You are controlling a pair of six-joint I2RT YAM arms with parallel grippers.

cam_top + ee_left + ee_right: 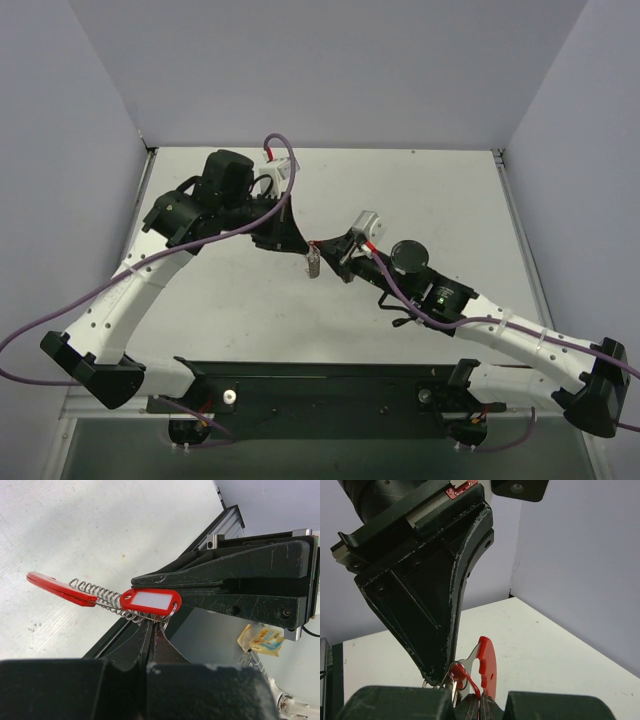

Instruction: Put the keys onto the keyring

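Note:
Both grippers meet above the middle of the table. The keyring shows in the left wrist view as a red arc (60, 589) joined to a silvery ridged band (102, 597). The key's red plastic head (150, 601), with a white label, hangs on a thin wire ring against that band. My left gripper (150, 624) is shut, its tips pinching the band beside the wire ring. My right gripper (480, 702) is shut at the key's red head, and the red arc (489, 662) shows beyond its tips. A small silver piece (312, 265) dangles below the two grippers (322, 248).
The white table (450, 200) is walled on three sides. A black rail (330, 392) runs along the near edge between the arm bases. Purple cables (280, 150) loop over the left arm. A yellow sticker (261, 637) shows beyond the right gripper's fingers (225, 587).

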